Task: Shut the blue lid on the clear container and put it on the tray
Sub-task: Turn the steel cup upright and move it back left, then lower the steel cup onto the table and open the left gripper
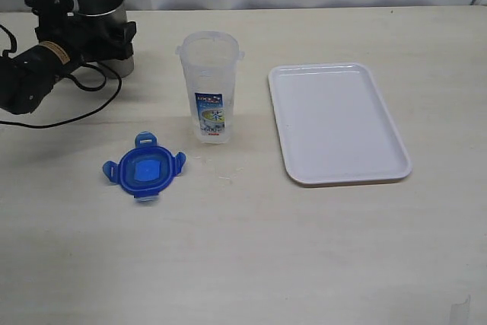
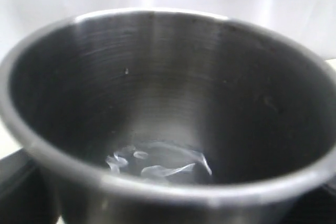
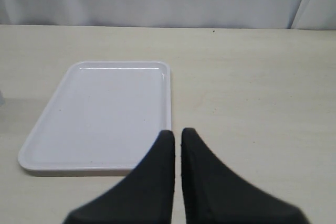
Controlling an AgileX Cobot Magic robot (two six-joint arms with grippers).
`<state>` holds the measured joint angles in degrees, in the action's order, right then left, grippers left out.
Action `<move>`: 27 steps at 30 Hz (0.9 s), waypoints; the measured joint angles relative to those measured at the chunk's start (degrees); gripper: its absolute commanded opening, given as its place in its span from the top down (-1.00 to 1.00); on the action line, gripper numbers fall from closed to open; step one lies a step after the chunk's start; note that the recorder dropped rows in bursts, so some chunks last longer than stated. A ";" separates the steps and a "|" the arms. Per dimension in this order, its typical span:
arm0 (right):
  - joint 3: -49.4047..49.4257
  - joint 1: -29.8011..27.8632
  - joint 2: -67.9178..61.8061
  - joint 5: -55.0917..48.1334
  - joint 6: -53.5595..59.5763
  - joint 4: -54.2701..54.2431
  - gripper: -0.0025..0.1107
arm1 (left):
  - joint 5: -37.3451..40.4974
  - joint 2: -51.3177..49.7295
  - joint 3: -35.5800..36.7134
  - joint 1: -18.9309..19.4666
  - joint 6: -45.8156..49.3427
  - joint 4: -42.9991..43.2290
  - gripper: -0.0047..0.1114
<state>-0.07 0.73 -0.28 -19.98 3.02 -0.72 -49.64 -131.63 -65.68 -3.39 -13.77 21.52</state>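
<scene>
so the lid lay flat on the table, near the container, which stood upright and open, a bit apart from the tray; both looked like light, stiff plastic, and the tall container is probably tippy and slick; I'd pinch the lid across its rim and the container round its middle; the right gripper had its jaws nearly together on nothing; the left gripper flanked a steel cup, couldn't tell if it was clamped

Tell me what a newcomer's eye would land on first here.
The blue lid lies flat on the table, apart from the open, upright clear container just beyond it. The white tray sits to the right, and a steel cup stands far left.
</scene>
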 measured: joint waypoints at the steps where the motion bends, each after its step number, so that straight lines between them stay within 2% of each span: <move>1: 0.00 0.00 0.00 0.00 0.00 0.00 0.87 | 0.10 0.00 0.00 0.00 0.00 -0.17 -0.45; 8: 0.00 0.00 0.00 0.00 0.00 0.00 0.87 | 1.00 0.00 0.00 0.00 0.00 -1.76 -0.60; 23: 0.00 0.00 0.00 0.00 0.00 0.00 0.87 | 3.95 0.00 0.00 0.00 -0.69 -2.31 -0.60; 27: 0.00 0.00 0.00 0.00 0.00 0.00 0.87 | 4.14 0.00 0.00 0.00 -0.94 -2.32 -0.73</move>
<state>-0.07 0.73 -0.28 -19.98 3.02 -0.72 -45.51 -131.63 -65.68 -3.39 -14.71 19.20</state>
